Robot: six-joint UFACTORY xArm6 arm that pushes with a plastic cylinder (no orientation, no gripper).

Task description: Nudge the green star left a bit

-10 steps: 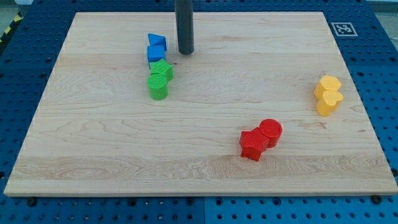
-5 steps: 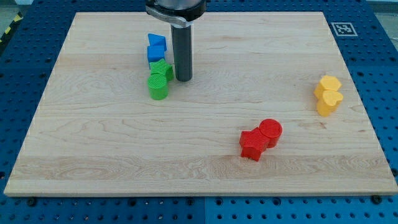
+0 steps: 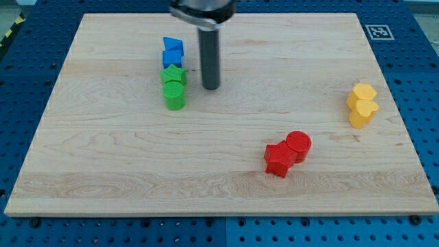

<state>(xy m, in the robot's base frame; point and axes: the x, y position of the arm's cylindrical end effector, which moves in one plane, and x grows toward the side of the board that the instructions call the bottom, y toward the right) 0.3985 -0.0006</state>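
The green star point(image 3: 173, 75) sits on the wooden board point(image 3: 137, 158) in the upper left part of the view. It touches a green cylinder point(image 3: 175, 96) just below it and a blue block point(image 3: 171, 58) just above it. A second blue block point(image 3: 173, 46), wedge-shaped, lies above that. My tip point(image 3: 211, 88) is down on the board to the right of the green star, a short gap away, not touching it.
Two yellow blocks point(image 3: 361, 104) sit together near the board's right edge. A red star point(image 3: 278, 159) and a red cylinder point(image 3: 298, 145) touch each other at the lower middle right. A marker tag point(image 3: 378, 31) is at the top right corner.
My tip came down from beside the blue blocks to the green star's right side, the star shifted slightly left, and the tip has now drawn back a little to the right.
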